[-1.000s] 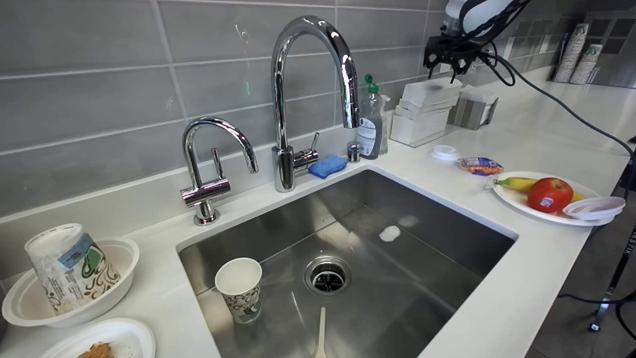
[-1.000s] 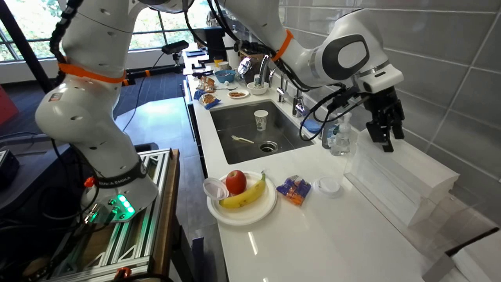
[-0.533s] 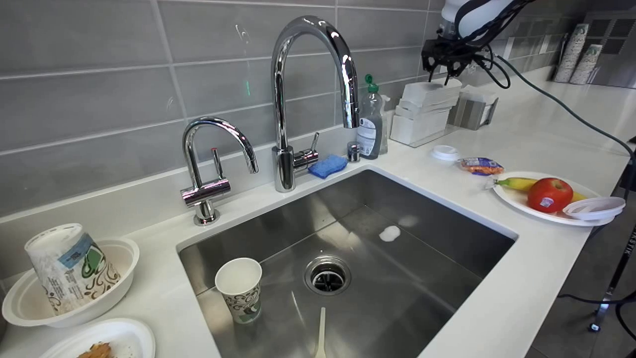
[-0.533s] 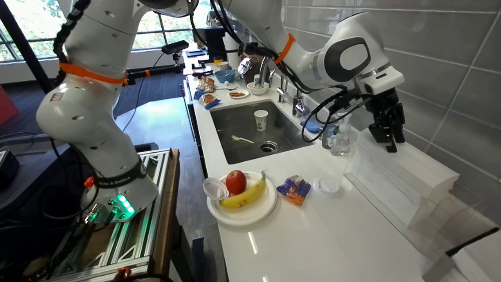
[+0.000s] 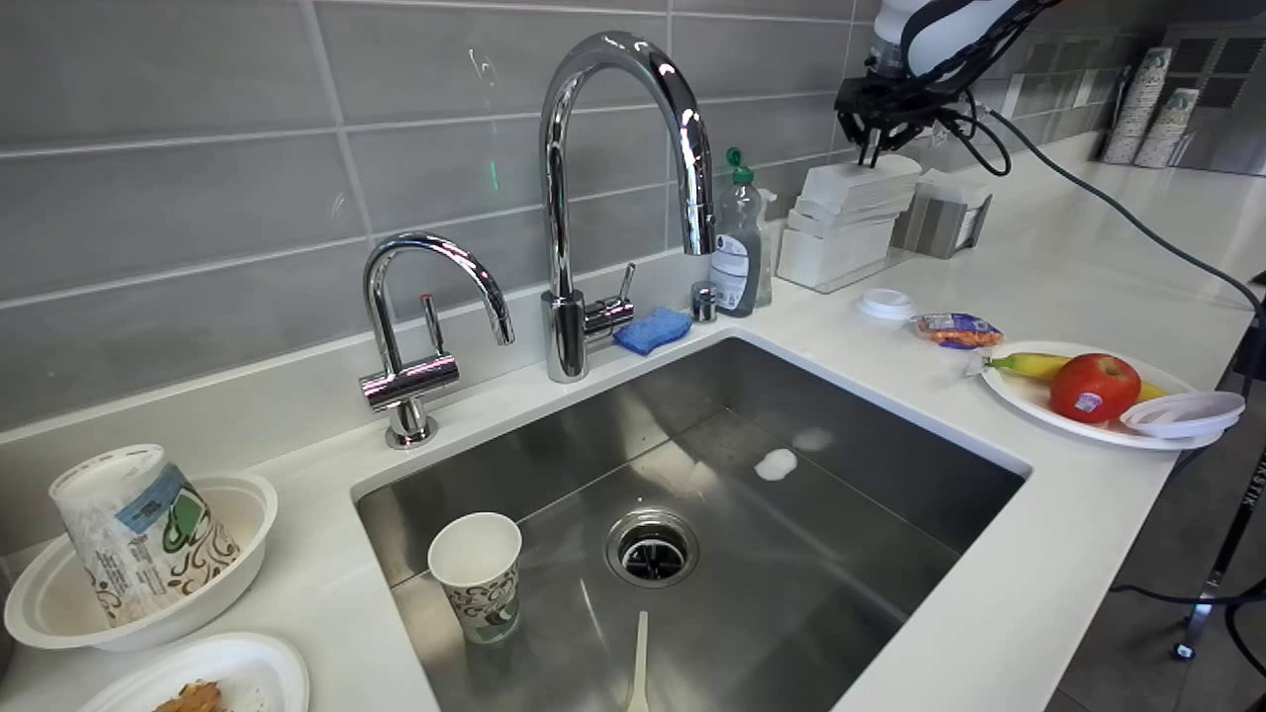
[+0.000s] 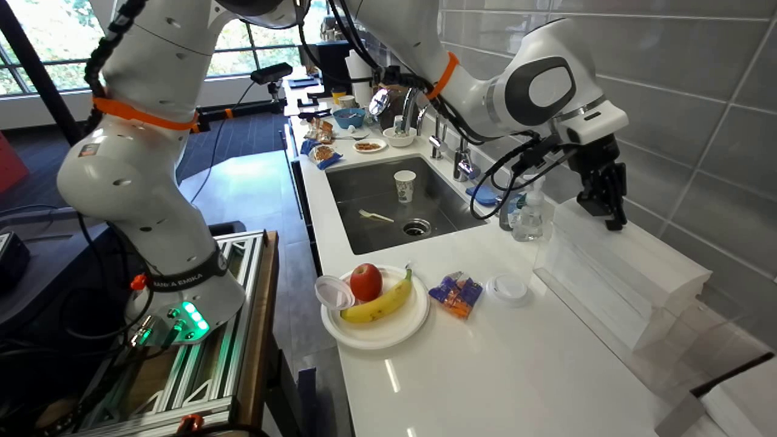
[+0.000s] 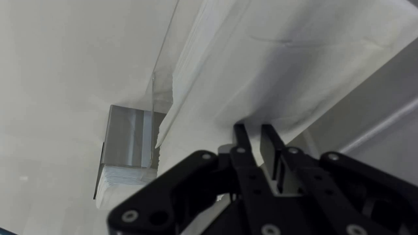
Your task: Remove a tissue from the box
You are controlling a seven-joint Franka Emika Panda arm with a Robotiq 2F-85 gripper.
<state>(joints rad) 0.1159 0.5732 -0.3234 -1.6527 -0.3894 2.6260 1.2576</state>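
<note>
White folded tissues point(image 6: 631, 246) are stacked in a clear-walled box point(image 7: 152, 98) against the tiled wall. The top tissue point(image 7: 212, 104) looks creased and dips near the fingertips in the wrist view. My gripper point(image 7: 253, 125) points down at the top of this stack, its fingers point(image 7: 242, 138) close together with a narrow gap between them. Both tips are at the paper; whether any of it is pinched cannot be made out. Also in both exterior views, the gripper point(image 5: 867, 161) stands right over the stack with its tips at the upper surface.
A metal napkin holder point(image 7: 125, 137) stands just past the box. Soap bottles point(image 6: 527, 215) are at the box's sink end. On the counter lie a plastic lid point(image 6: 508, 289), a snack bag point(image 6: 456, 295) and a plate point(image 6: 376, 337) with fruit. The tall faucet point(image 5: 623, 59) rises beside the sink.
The gripper's fingers have come together from a wide spread to a narrow gap. The hand has shifted slightly over the stack. The stack itself looks much the same.
</note>
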